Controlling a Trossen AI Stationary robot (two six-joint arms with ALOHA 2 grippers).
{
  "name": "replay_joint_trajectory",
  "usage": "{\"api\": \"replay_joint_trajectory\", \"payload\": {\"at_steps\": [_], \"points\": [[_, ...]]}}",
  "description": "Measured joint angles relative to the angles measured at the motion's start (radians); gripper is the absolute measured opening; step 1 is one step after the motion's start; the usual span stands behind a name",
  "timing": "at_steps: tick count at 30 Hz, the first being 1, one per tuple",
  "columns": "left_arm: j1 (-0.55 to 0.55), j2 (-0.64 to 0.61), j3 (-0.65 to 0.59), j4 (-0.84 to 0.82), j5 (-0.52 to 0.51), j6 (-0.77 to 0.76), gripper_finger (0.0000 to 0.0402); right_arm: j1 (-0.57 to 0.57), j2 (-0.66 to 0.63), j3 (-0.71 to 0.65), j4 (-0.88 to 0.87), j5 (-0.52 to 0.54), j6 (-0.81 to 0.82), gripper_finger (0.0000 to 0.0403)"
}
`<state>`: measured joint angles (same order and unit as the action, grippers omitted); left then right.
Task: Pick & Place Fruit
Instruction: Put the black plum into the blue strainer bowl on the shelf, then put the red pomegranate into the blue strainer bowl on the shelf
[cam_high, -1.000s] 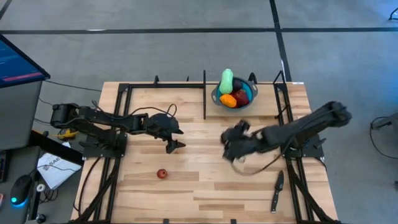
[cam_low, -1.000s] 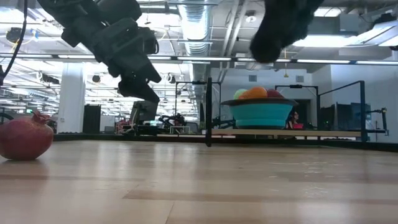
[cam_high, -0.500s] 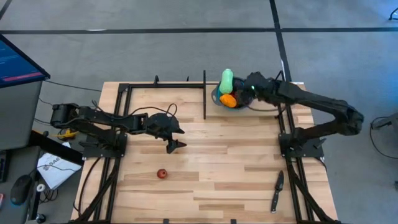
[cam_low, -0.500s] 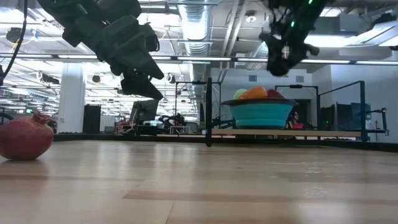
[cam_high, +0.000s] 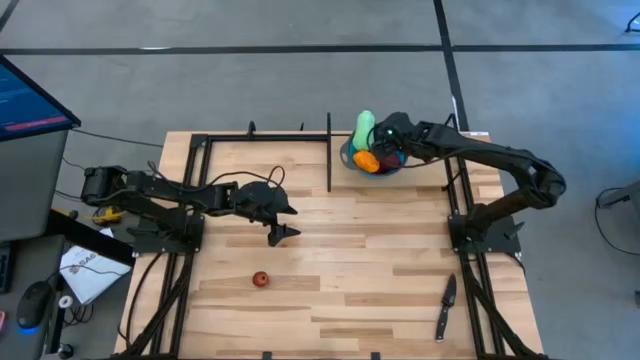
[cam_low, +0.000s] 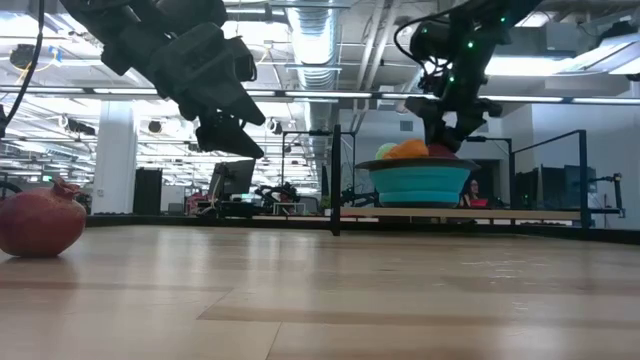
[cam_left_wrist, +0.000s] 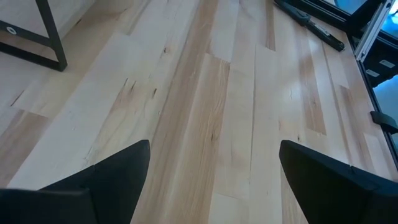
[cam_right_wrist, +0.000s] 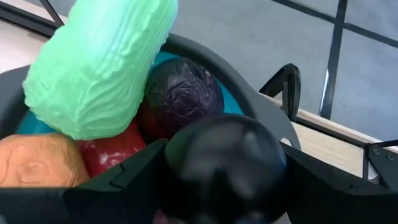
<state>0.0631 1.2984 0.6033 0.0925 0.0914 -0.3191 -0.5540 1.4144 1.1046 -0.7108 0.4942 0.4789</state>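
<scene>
A round blue bowl (cam_high: 348, 156) stands at the table's far edge. It holds a pale green oblong piece (cam_right_wrist: 99, 68), an orange one (cam_right_wrist: 37, 163), a red one (cam_right_wrist: 115, 152) and a dark purple one (cam_right_wrist: 180, 87). My right gripper (cam_high: 384, 143) hangs just over that bowl (cam_low: 420, 182), shut on a dark round fruit (cam_right_wrist: 224, 155). One red fruit (cam_high: 260, 280) rests on the table's near left part, also seen in the low view (cam_low: 40, 222). My left gripper (cam_high: 283, 222) hovers open above bare wood (cam_left_wrist: 214, 168), left of the table's middle. My right gripper pinches the dark round fruit by its two opposite sides (cam_right_wrist: 177, 168) between the fingers (cam_right_wrist: 112, 186). It comes from above, slanting down over the bowl. The fruit sits over the pieces in the bowl; whether it touches them I cannot tell.
A black knife (cam_high: 445, 308) lies near the table's near right corner. Black frame rails (cam_high: 329, 150) run along the far edge and both sides, one upright bar just left of the bowl. Bare wood fills the middle (cam_high: 360, 260).
My right arm has swung fast from the table's middle to the far edge. It then shifted a little left and came down over the bowl. My left gripper and the red fruit on the table have stayed put.
</scene>
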Motion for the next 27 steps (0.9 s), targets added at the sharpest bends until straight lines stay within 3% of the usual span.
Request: {"api": "replay_joint_trajectory", "payload": {"at_steps": [11,19,23,27], "points": [[0.0,0.0,0.0,0.0,0.0,0.0,0.035,-0.026,0.013,0.0,0.0,-0.003,-0.009,0.0331],[-0.001,0.0,0.0,-0.001,0.002,0.0,0.035,0.0,-0.049,0.0,0.0,0.001,-0.035,0.0337],[-0.014,0.0,0.0,-0.002,0.035,0.0,0.035,0.095,-0.135,0.0,0.0,0.002,-0.034,0.0328],[-0.05,-0.001,0.0,-0.006,0.039,0.019,0.035,0.278,-0.207,0.0,0.004,0.007,-0.007,0.032]]}}
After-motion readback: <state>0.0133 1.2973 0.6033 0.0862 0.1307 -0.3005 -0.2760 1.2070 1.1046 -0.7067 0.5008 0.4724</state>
